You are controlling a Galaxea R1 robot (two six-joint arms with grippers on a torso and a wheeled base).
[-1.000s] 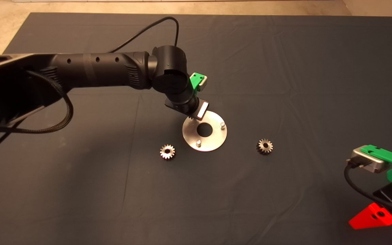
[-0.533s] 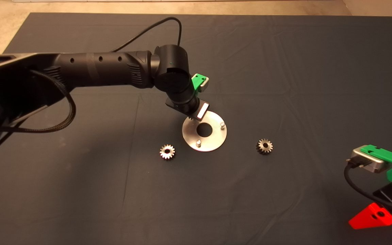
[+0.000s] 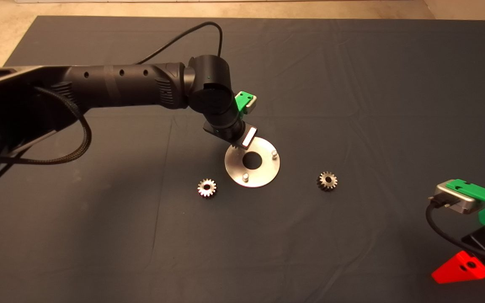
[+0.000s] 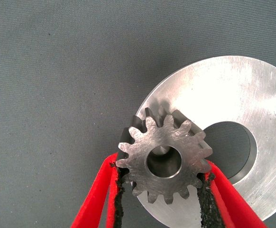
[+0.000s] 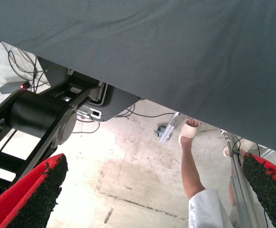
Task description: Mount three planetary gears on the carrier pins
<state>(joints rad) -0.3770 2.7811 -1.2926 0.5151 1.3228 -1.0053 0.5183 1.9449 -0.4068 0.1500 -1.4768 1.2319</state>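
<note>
My left jaws [image 4: 162, 187] are clamped on a gear [image 4: 164, 162] over one pin of the disc [image 4: 233, 104]; I should keep it level, line its hole up, then lower gently. My right jaws [image 5: 152, 194] wait apart beyond the table edge.

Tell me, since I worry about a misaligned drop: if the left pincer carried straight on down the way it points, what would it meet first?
Probably the peg showing through the bore of the gear held by the left pincer, then the metal disc beneath. How far above the peg it sits is unclear.
</note>
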